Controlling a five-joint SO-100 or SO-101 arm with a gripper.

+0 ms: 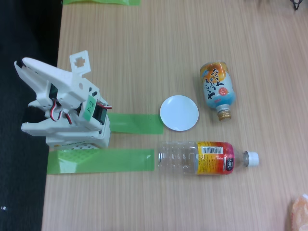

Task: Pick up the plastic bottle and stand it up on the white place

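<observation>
Fixed view, looking down on a wooden surface [144,48]. Landmark: the white place [179,113], a small round disc, nothing on it. The plastic bottle [207,158] lies on its side just below the disc, not touching it, white cap pointing right, clear base pointing left, barcode label facing up. A squat bottle [218,89] with orange and light-blue label lies right of the disc, its gold-capped neck pointing down. Two green tape strips: one [134,123] touching the disc's left edge, a longer one [101,160] lower left. White robot arm [62,106] folded well left of the disc; end effector state: cannot tell from this angle.
</observation>
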